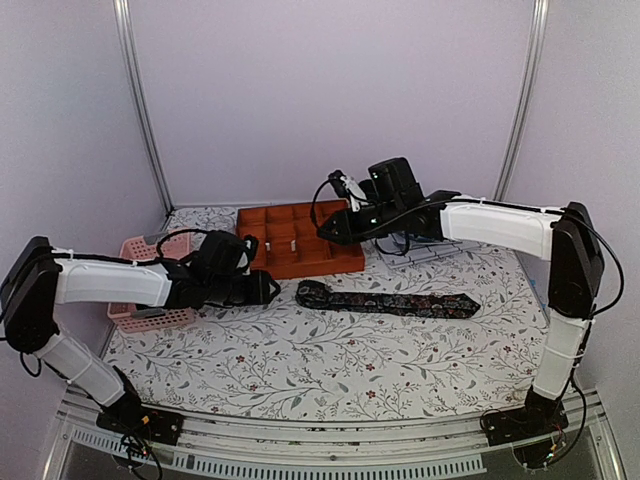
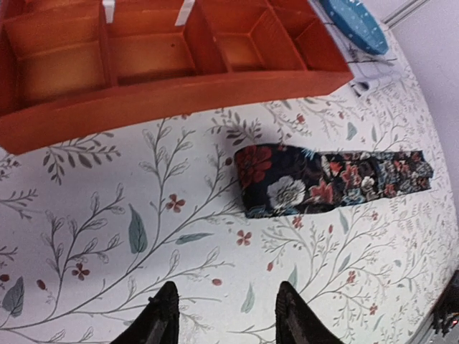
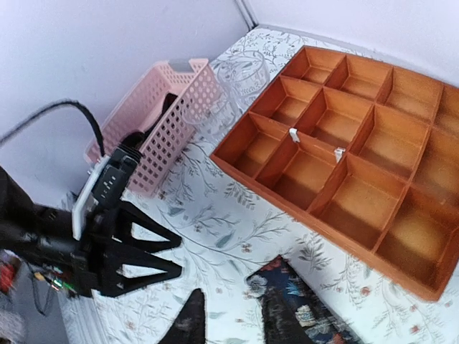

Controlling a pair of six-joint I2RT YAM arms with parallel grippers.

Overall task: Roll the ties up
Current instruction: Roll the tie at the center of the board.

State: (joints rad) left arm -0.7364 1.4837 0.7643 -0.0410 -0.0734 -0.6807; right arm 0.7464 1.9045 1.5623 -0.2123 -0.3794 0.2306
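Tie (image 1: pixel 385 299) — flat on the patterned surface (image 1: pixel 300 370), just in front of the orange tray (image 1: pixel 300 262); blunt left end apparently doubled over. Left fingers (image 2: pixel 159 319) parted, empty, just short of that end. Right fingers (image 3: pixel 192 319) parted above it, gripping nothing. Risks: pinching only the top layer and undoing the fold; uneven pull from both sides skewing the roll — fabric sliding instead of rolling.

Open tablecloth (image 1: pixel 300 370) before the tie (image 1: pixel 400 301); orange tray (image 1: pixel 310 268) just behind.
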